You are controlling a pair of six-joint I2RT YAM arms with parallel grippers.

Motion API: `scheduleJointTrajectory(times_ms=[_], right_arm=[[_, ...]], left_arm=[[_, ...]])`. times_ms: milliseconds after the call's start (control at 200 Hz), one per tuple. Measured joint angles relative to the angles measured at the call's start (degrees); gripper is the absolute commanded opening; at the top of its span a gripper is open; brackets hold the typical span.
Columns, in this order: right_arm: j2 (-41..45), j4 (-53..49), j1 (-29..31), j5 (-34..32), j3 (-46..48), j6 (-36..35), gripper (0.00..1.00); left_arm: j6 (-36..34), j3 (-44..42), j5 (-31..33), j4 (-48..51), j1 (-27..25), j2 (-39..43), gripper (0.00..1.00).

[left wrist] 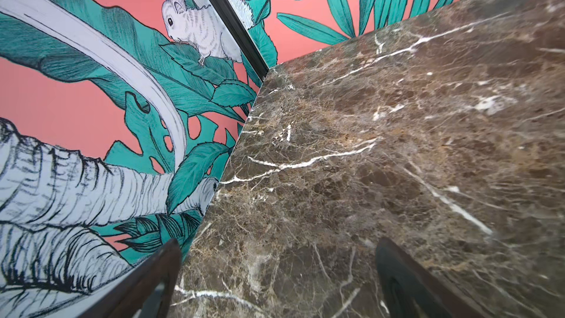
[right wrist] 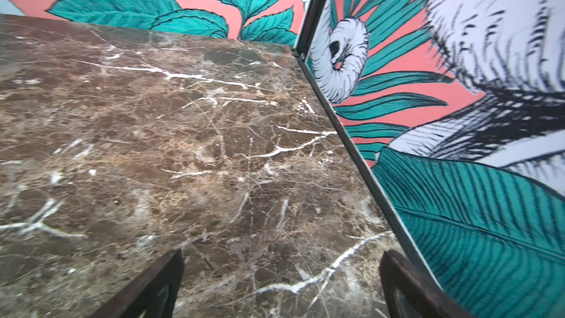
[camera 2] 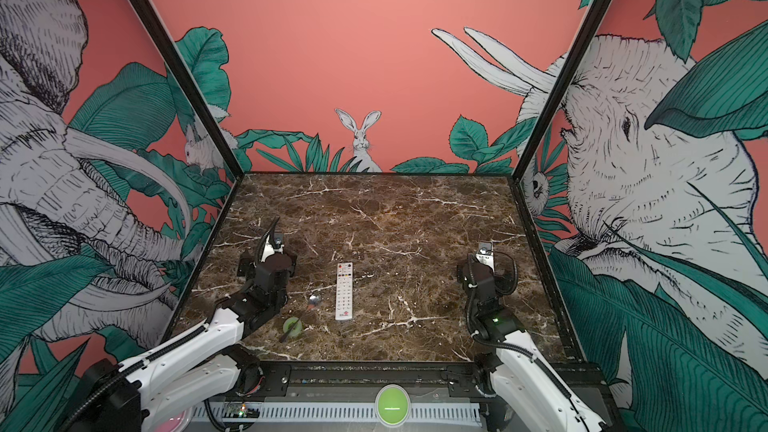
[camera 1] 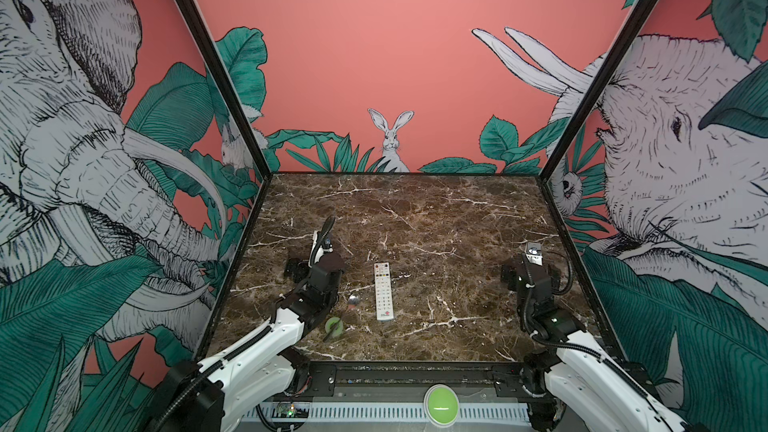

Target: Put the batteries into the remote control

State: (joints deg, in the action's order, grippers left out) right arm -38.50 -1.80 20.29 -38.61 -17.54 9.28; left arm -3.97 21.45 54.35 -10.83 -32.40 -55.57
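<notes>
1. Remote control (camera 1: 383, 291) flat on the desk (camera 1: 415, 218), lower middle in both top views, buttons up, coloured end toward the far wall, red logo toward the near edge. Between the two arms, nearer the left, so likely reachable by either.
2. Button side up puts the plain back against the marble. Probably needs turning over before anything can go in.
3. Left pincer (left wrist: 275, 286) spread wide and empty, poised over bare marble by the left wall, apart from the remote.
4. Right pincer (right wrist: 281, 286) likewise spread and empty, by the right wall, well apart from the remote.
5. Spoon (camera 1: 353, 299) just left of the remote, green disc (camera 1: 333, 326) below it. Batteries not made out for certain, possibly the orange fleck (camera 2: 311, 307) under the spoon bowl.
</notes>
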Motion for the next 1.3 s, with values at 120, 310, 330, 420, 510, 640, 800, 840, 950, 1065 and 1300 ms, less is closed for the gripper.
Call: scheduleJointTrajectory(times_ms=[120,310,330,420,510,640,800,840,950,1065,1300], right_arm=[[-1.4,4.7,-1.0,-1.7,3.3,-2.0,0.99],[-8.2,11.0,-3.2,-1.3,5.7,-4.3,0.99],[-8.9,11.7,-3.4,-1.1,5.7,-4.6,0.99],[-12.4,14.6,-3.9,-0.4,5.5,-5.7,0.99],[-15.5,16.3,-4.2,0.0,4.9,-6.4,0.99],[-17.9,20.3,-4.6,0.3,4.4,-7.1,0.99],[-21.4,28.6,-5.2,0.7,4.7,-8.6,0.99],[-22.7,30.4,-5.3,0.9,4.7,-9.0,0.99],[-26.6,34.9,-5.5,1.6,4.7,-10.2,0.99],[-30.7,39.7,-5.5,2.6,4.5,-11.3,0.99],[-36.4,46.6,-5.7,3.9,2.9,-13.2,0.99]], left_arm=[[-1.7,-0.6,-1.3,-5.1,2.2,-2.7,1.0],[-1.8,-2.2,-5.6,-11.0,7.5,-5.0,0.99],[-1.7,-2.3,-5.9,-11.5,7.9,-5.5,0.99],[-1.4,-2.6,-7.0,-13.7,9.4,-8.5,1.0],[-1.4,-2.6,-7.8,-15.3,10.0,-11.5,1.0],[-1.8,-2.6,-8.7,-18.3,10.3,-14.6,1.0],[-2.5,-2.4,-9.6,-21.4,11.0,-17.8,1.0],[-2.8,-2.2,-10.0,-22.2,11.1,-18.4,1.0],[-3.3,-1.6,-10.9,-24.3,11.8,-20.0,1.0],[-3.6,-0.9,-11.8,-26.3,12.8,-21.8,1.0],[-4.8,-0.7,-13.1,-31.4,14.1,-25.0,1.0]])
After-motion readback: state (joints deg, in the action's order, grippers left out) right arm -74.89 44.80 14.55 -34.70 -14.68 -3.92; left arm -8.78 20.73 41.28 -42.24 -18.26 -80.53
